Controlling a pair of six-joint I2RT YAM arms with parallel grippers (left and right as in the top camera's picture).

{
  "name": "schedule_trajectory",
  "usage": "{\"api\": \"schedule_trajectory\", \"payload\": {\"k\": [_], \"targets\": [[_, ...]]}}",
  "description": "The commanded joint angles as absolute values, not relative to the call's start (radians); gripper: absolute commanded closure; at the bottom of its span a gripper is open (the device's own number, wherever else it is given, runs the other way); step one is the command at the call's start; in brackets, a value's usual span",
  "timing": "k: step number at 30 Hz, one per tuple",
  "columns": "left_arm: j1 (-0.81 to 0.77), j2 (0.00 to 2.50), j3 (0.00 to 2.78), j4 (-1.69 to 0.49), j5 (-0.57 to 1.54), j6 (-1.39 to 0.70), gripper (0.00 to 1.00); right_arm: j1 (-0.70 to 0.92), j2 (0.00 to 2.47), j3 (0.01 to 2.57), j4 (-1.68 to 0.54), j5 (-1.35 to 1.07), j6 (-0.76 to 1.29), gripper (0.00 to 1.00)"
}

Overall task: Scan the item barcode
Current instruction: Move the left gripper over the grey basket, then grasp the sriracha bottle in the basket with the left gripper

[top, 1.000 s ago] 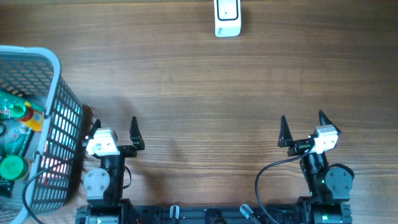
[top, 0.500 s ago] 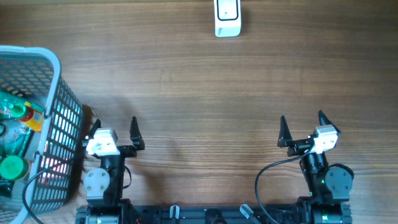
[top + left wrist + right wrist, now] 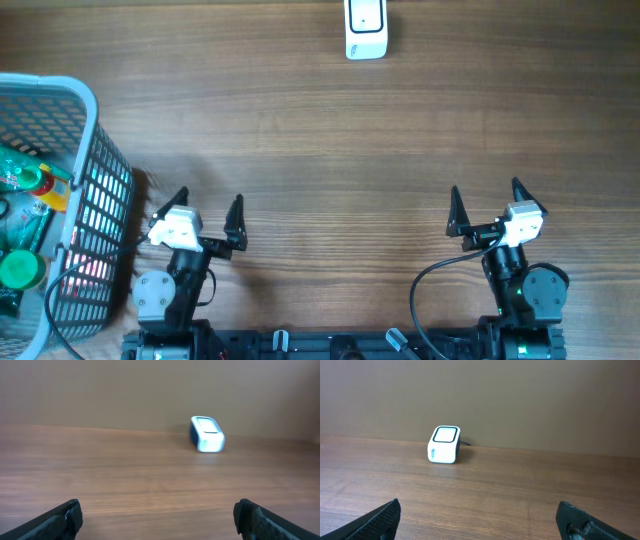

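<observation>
The table (image 3: 330,150) is made of brown wood, with long lines in it that run from side to side. A small white box, the scanner (image 3: 365,30), sits on it at the far edge, near the middle. The scanner has a flat top with a dark frame around a white window. A thin dark cord (image 3: 465,444) comes out from behind it. A grey basket (image 3: 105,190) with lots of little holes in its walls stands on the left side of the table, well apart from the scanner.
</observation>
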State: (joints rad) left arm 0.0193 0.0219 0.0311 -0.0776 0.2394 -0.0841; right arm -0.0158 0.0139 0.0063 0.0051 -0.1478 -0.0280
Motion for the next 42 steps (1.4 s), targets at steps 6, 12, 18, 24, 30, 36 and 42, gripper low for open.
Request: {"api": "schedule_trajectory", "payload": {"k": [6,12,18,24,30,36,42], "targets": [[0.015,0.445,0.827,-0.604,0.226,-0.218,0.00,-0.010,0.017,0.005,0.007,-0.134,-0.023,0.00],[0.015,0.776,1.282,-1.077,0.331,-0.218,0.00,-0.010,0.017,0.005,0.007,-0.134,-0.024,0.00],[0.049,0.945,1.472,-1.111,-0.070,-0.447,0.00,-0.010,0.017,0.005,0.007,-0.134,-0.023,0.00],[0.341,1.354,1.972,-1.370,-0.236,-0.653,0.00,-0.010,0.017,0.005,0.007,-0.133,-0.024,0.00],[0.712,1.603,2.014,-1.490,-0.075,-0.899,0.00,-0.010,0.018,0.005,0.008,-0.134,-0.023,0.00],[0.765,1.799,2.013,-1.488,-0.061,-0.899,0.00,-0.010,0.018,0.005,0.008,-0.134,-0.023,0.00],[0.765,1.963,2.013,-1.489,-0.057,-0.899,0.00,-0.010,0.019,0.005,0.007,-0.130,-0.023,0.00]]}}
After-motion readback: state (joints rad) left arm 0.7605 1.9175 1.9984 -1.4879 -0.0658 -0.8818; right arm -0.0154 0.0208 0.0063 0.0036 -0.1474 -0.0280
